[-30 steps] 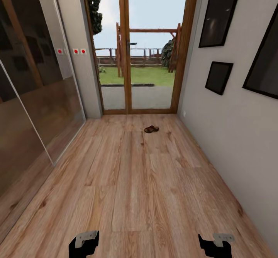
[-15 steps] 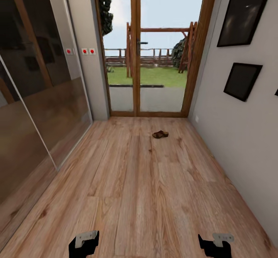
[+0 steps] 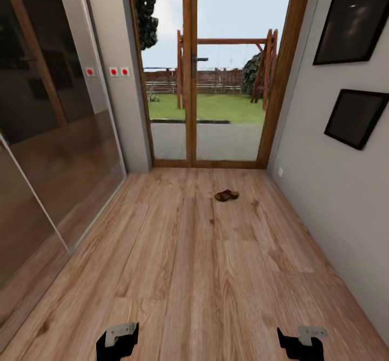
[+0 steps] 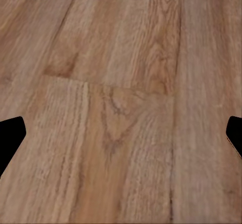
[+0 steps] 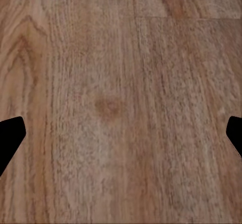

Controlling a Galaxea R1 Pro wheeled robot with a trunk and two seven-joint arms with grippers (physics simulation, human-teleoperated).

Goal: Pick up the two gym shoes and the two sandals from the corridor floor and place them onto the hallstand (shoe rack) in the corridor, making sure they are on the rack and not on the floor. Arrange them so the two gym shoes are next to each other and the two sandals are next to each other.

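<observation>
I count one flat dark brown leather sandal on the light brown wood-plank corridor floor. Two black-framed dark pictures hang on the grey wall. Three small red round buttons sit beside the wood-framed glass double door. My two hands, left hand and right hand.

No legible text or labels

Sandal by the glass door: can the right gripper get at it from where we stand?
Probably not yet. The sandal lies far down the floor near the glass door, while the open right gripper hangs close to the robot. Nothing blocks the way; the base likely needs to drive closer.
</observation>
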